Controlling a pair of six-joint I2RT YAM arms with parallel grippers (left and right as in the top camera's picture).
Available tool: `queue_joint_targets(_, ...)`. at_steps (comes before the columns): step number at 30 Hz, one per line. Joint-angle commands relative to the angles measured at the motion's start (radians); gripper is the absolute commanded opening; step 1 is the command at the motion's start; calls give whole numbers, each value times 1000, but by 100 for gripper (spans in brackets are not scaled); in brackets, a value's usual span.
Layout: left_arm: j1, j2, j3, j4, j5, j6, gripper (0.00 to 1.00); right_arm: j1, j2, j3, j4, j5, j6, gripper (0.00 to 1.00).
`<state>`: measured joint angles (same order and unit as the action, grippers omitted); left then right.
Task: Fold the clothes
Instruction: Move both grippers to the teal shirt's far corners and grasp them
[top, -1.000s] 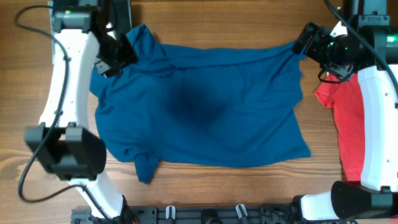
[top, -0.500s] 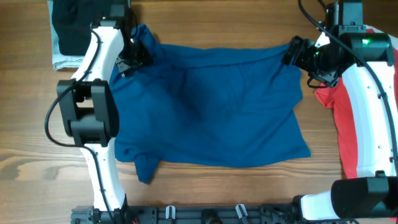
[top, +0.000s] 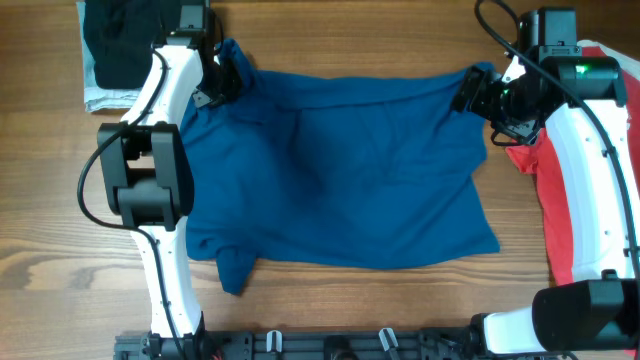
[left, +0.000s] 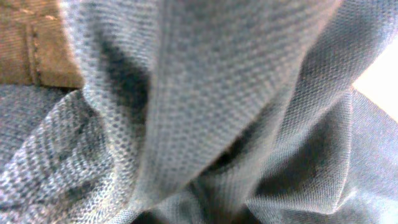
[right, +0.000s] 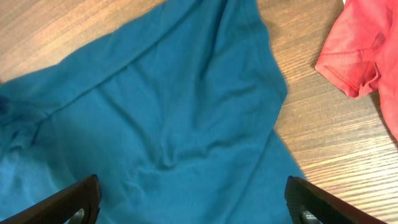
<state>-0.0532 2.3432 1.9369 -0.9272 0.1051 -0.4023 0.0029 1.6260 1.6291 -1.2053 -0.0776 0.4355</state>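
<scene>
The blue shirt (top: 340, 180) is lying spread flat at the centre of the table (top: 330, 310).
Your left gripper (top: 228, 82) is sitting at its 10 o'clock corner; cloth is filling the wrist view, and its fingers are slightly open, though you cannot tell whether they are moving. Your right gripper (top: 468, 92) is hovering at the 2 o'clock corner, fingers (right: 68, 202) standing wide, gripping nothing.

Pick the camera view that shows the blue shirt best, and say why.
The overhead view: the blue shirt lies spread on the table, nearly its whole outline visible. The right wrist view shows only part of it, beside the red garment. The left wrist view shows only close-up weave.
</scene>
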Motion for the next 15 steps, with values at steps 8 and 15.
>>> queue_joint_targets(8,2,-131,-2,-88,9,6,4,-29,204,-8,365,54,-117,93)
queue_joint_targets(15,1,-131,-2,-157,10,5,4,-113,408,-7,694,58,-90,91)
